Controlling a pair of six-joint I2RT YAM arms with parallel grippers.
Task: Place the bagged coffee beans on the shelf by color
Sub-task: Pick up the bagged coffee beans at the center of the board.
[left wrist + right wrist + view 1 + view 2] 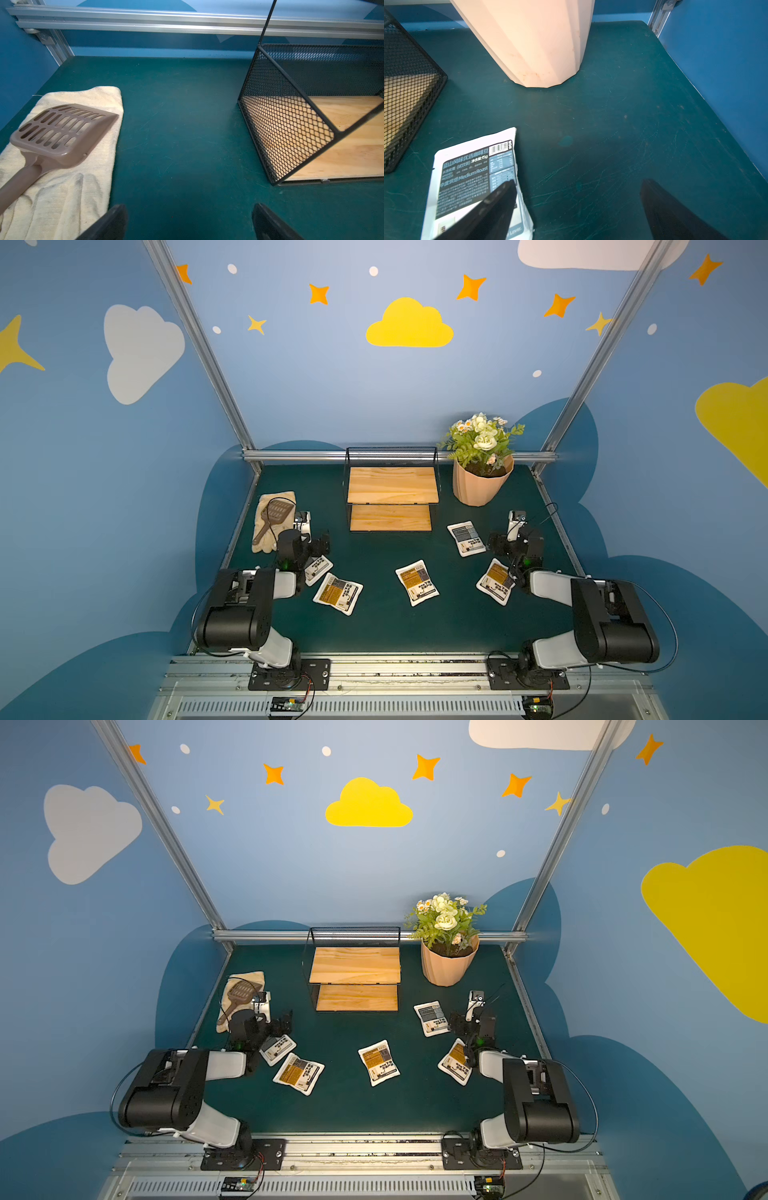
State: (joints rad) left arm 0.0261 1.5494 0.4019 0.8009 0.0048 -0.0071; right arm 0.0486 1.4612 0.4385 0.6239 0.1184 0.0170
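The shelf stands at the back middle with both wooden boards bare. Several bagged coffee beans lie on the green mat. A grey-blue one lies right of the shelf. Yellow-brown ones lie at the middle, front left and right. Another is half hidden under my left arm. My left gripper is open over bare mat between glove and shelf. My right gripper is open, one finger over the grey-blue bag's edge.
A ribbed terracotta flower pot stands right of the shelf. A cream glove with a brown slotted scoop on it lies at the back left. Aluminium rails border the mat.
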